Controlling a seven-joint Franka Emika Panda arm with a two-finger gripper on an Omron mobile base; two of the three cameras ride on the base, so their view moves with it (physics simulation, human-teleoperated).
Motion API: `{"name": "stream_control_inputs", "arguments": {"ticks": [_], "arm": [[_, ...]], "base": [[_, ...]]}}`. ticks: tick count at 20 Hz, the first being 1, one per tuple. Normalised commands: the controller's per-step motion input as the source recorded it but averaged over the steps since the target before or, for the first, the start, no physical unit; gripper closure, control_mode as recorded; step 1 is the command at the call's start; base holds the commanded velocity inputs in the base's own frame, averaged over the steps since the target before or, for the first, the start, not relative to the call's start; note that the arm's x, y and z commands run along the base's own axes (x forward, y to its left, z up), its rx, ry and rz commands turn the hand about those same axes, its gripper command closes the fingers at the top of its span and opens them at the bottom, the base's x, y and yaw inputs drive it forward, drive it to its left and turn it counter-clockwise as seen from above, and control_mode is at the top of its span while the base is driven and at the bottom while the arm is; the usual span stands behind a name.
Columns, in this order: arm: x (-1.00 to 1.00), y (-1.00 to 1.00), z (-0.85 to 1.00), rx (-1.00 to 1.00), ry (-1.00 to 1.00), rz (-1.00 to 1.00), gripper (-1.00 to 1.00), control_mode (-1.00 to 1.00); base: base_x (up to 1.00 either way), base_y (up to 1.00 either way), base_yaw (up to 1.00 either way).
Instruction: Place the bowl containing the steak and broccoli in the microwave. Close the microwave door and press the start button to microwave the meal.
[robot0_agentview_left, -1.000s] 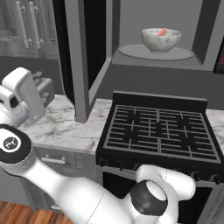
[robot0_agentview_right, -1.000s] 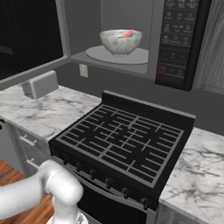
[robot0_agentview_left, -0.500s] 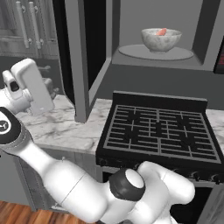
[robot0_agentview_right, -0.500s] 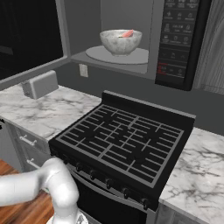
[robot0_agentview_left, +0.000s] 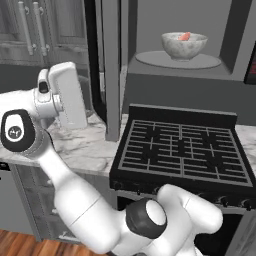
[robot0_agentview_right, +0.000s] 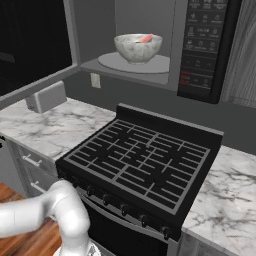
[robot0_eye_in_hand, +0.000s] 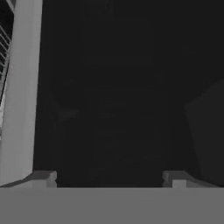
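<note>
The white bowl (robot0_agentview_left: 184, 45) (robot0_agentview_right: 137, 47) stands on the pale turntable plate (robot0_agentview_left: 150, 59) inside the open microwave (robot0_agentview_right: 202, 45), above the stove. A pinkish-red steak (robot0_agentview_left: 185, 36) (robot0_agentview_right: 146, 38) pokes over its rim; the broccoli is hidden. The microwave door (robot0_agentview_left: 111, 70) (robot0_agentview_right: 30, 45) is swung wide open to the left. My hand (robot0_agentview_left: 67, 95) hovers just left of the door's outer face, at counter-to-door height. In the hand view my gripper (robot0_eye_in_hand: 109, 179) is open, with nothing between its fingertips (robot0_eye_in_hand: 43, 177), and faces the black glossy door panel (robot0_eye_in_hand: 113, 87) close up.
The black stove (robot0_agentview_left: 182, 150) (robot0_agentview_right: 145, 160) sits below the microwave, between marble counters (robot0_agentview_left: 85, 147) (robot0_agentview_right: 40, 127). A small silver toaster (robot0_agentview_right: 47, 96) stands on the left counter. Grey cabinet doors (robot0_agentview_left: 30, 25) hang at the upper left.
My arm has swung the hand up and to the right, from over the left counter to right beside the open door. The bowl has not moved, but the door has swung a little toward closed.
</note>
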Motion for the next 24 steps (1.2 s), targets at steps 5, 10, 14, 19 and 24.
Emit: {"name": "stream_control_inputs", "arguments": {"ticks": [5,10,14,19,24], "arm": [[-0.66,-1.00,0.00,0.05,0.00,-0.31,-1.00,-1.00],[-0.35,-1.00,0.00,0.05,0.00,-0.25,-1.00,-1.00],[-0.19,-1.00,0.00,0.08,0.00,-0.14,-1.00,-1.00],[-0.01,-1.00,0.02,0.09,0.00,-0.05,-1.00,-1.00],[0.17,-1.00,0.03,0.09,0.00,0.00,-1.00,-1.00]], "base": [[0.00,0.00,0.00],[0.00,0.00,0.00],[0.00,0.00,0.00],[0.00,0.00,0.00],[0.00,0.00,0.00]]}}
